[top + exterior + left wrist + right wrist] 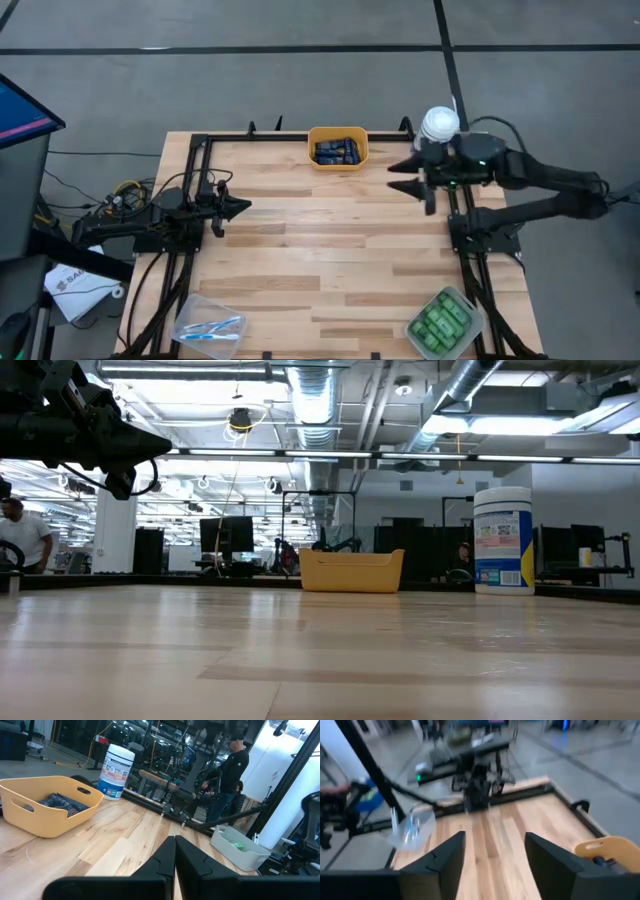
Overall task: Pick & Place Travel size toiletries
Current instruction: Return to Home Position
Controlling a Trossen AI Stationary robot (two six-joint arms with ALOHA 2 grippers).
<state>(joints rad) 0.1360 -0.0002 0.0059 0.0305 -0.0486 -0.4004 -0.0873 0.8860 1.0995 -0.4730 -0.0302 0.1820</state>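
Observation:
Dark navy tubes (336, 151) lie in a yellow bin (312, 156) at the table's far edge; the left wrist view shows the tubes (62, 803) too. Green bottles (442, 322) fill a grey bin at the near right corner. Toothbrushes (210, 327) lie in a clear bin at the near left corner. My left gripper (240, 207) hovers shut over the table's left side, pointing right. My right gripper (398, 176) hovers open near the far right, pointing left, right of the yellow bin. Neither holds anything.
A large white canister with a blue label (438, 124) stands at the far right corner, just behind my right arm. Bare wood (330, 240) spreads across the table's middle between the two grippers. A person (231, 772) stands in the room beyond the table.

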